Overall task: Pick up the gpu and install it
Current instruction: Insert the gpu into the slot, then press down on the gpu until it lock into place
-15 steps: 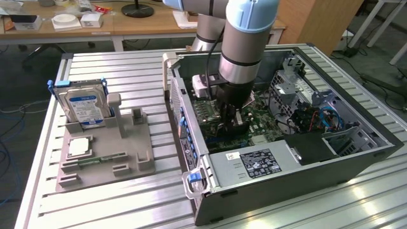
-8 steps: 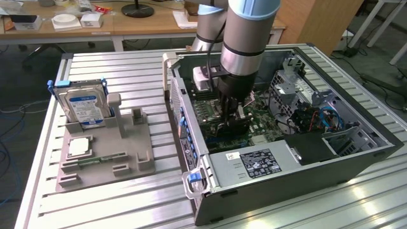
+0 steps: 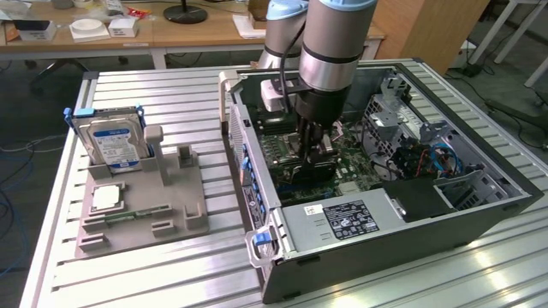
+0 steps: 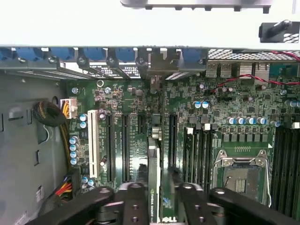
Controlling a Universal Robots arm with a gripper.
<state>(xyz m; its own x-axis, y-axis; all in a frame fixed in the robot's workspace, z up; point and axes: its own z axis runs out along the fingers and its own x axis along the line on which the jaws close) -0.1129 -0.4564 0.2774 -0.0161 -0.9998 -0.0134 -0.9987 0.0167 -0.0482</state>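
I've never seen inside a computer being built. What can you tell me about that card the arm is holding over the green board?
The gpu is a thin, dark card seen edge-on in the wrist view, standing upright between the end effector fingers, which grip it from both sides. It sits low inside the open computer case, over the green motherboard and in line with its long black slots.

The grey robot arm's black pincer [image 3: 315, 154] reaches down into the open black computer case [image 3: 445, 221], gripping the thin dark gpu card [image 3: 310, 172] upright over the green motherboard [image 3: 296, 144]. The case lies on the ribbed metal surface [image 3: 171, 282].
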